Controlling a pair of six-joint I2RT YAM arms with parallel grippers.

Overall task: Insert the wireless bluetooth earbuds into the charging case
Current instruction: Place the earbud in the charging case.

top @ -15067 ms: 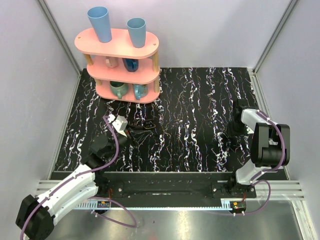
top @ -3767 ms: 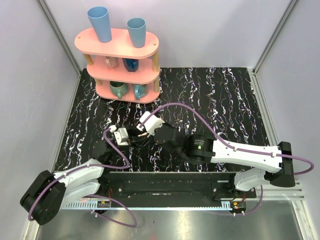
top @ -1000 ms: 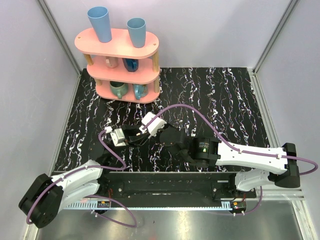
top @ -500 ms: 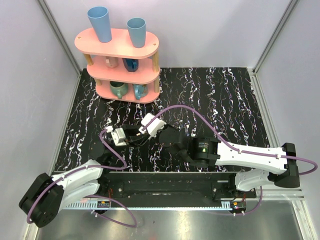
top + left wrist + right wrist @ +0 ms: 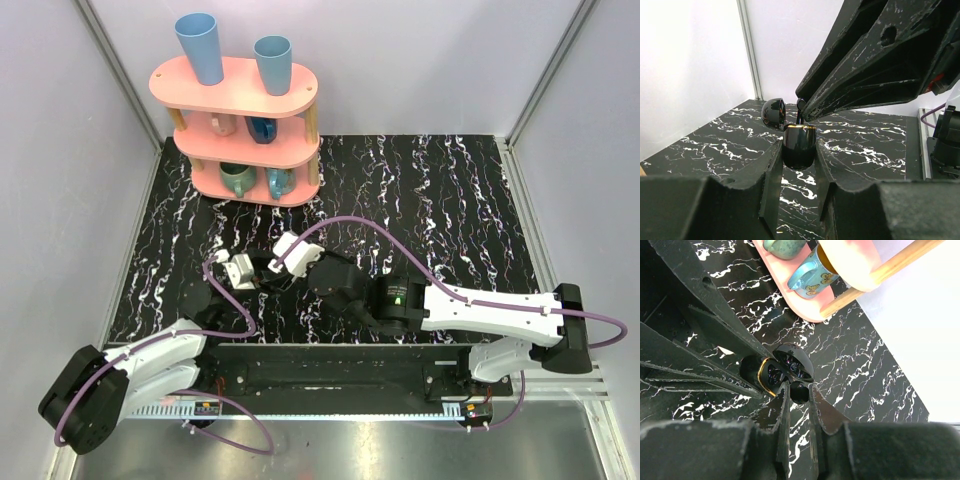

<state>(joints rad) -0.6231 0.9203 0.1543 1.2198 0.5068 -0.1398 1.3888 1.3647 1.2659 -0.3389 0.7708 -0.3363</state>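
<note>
Gaping charging case (image 5: 799, 142) in left hand (image 5: 799, 152); right hand (image 5: 798, 388) pinches earbud (image 5: 800, 393).

The left arm (image 5: 150, 365) and the right arm (image 5: 490, 310) share one build: white shells over the long links, and rounded black joints. A thin purple cable (image 5: 350, 222) runs along each. A small green light (image 5: 397, 295) glows on one black joint of the right arm. A white block (image 5: 291, 252) caps each wrist. The left hand (image 5: 799, 150) and the right hand (image 5: 799, 390) have matte black, wedge-shaped fingers, with pale scuffs flecking the right pair.
</note>
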